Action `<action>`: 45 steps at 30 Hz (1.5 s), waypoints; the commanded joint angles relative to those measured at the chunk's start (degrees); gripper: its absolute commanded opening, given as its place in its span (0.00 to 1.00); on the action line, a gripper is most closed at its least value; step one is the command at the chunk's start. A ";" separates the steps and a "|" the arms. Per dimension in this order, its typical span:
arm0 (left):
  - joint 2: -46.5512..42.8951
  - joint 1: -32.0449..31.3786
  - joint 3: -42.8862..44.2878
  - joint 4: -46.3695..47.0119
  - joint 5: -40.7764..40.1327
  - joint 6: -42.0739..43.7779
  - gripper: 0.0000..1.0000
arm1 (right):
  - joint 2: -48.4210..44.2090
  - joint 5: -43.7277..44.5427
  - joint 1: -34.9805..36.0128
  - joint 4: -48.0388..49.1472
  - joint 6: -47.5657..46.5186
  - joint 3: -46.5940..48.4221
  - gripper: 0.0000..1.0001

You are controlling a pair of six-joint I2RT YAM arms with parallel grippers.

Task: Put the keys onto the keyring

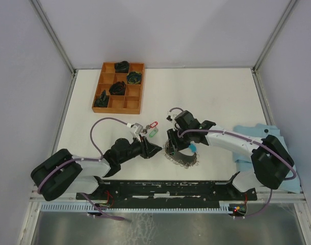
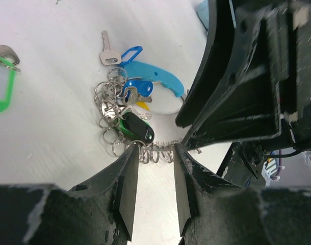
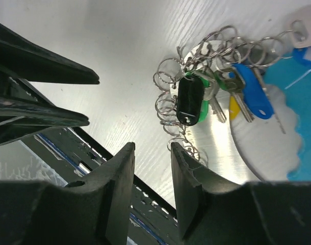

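The keyring (image 1: 183,159) lies in a floppy heap of silver rings on the table between my grippers, with a light-blue piece (image 2: 155,74). On it hang a black and green tag (image 2: 137,127), blue keys (image 2: 135,92) and a silver key (image 2: 107,51). Two loose keys, one with a red tag (image 1: 153,124) and one with a green tag (image 1: 152,132), lie apart to its upper left. My left gripper (image 2: 155,153) is open, its tips at a row of rings and only table between them. My right gripper (image 3: 151,153) is open and empty just short of the ring coil (image 3: 171,112).
A wooden compartment tray (image 1: 119,88) with dark bundles stands at the back left. A light-blue cloth (image 1: 267,140) lies at the right edge under the right arm. The two grippers are close together, the left one's fingers (image 3: 43,66) showing in the right wrist view.
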 commanded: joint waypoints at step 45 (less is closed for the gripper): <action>-1.67 -2.76 5.56 -14.83 -0.93 8.31 0.41 | 5.77 12.81 6.04 -1.42 0.44 7.14 0.37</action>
